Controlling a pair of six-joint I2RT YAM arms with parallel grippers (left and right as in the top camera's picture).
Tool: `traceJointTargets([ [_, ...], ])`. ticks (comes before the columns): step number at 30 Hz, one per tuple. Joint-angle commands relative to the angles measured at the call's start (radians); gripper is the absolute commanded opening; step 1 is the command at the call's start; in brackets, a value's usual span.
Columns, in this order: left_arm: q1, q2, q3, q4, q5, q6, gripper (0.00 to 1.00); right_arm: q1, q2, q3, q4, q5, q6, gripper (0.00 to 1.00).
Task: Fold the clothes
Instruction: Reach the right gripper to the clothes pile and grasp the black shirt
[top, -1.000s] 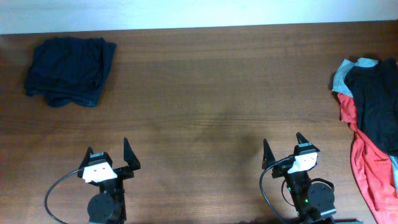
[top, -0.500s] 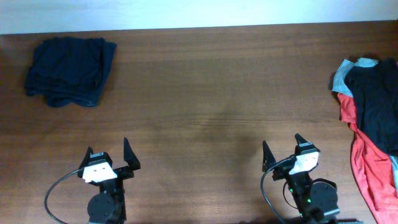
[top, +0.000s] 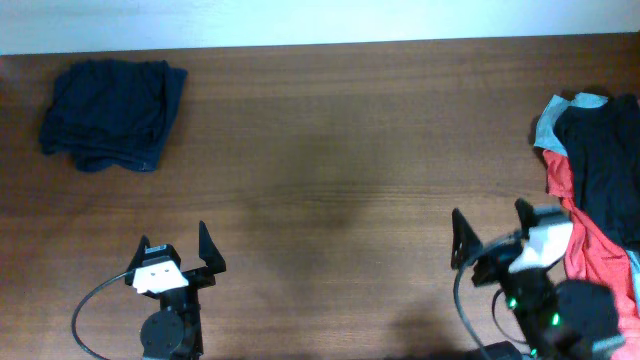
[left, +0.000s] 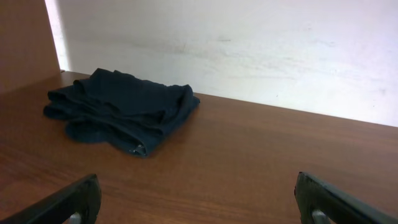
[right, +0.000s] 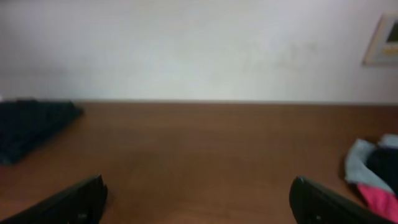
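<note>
- The navy bundle lies at the far-left corner of the table, apparently already folded.
- The left claw sits at the table's near edge, jaws spread wide, holding nothing.
- The right claw is at the same near edge, toward the table's right side, also wide apart and empty.
- The pile is heaped on the table's right edge, with a black shirt over a red shirt.
- Risk: a pinch into overlapping cloth may catch 2 layers, dragging red with black or pulling garments off the table.
</note>
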Motion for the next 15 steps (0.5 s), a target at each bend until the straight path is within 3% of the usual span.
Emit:
traceJointTargets([
  [1,-0.005,-0.004,-0.002,-0.006,0.000,0.016,0.99,-0.007,0.170,0.176,-0.075,0.062,0.004,0.99],
  [9,-0.005,-0.004,-0.002,-0.006,0.000,0.016,0.99,-0.016,0.576,0.637,-0.378,0.122,-0.136,0.99],
  [15,-0.005,-0.004,-0.002,-0.006,0.000,0.016,0.99,-0.026,0.743,0.917,-0.635,0.095,-0.150,0.99],
])
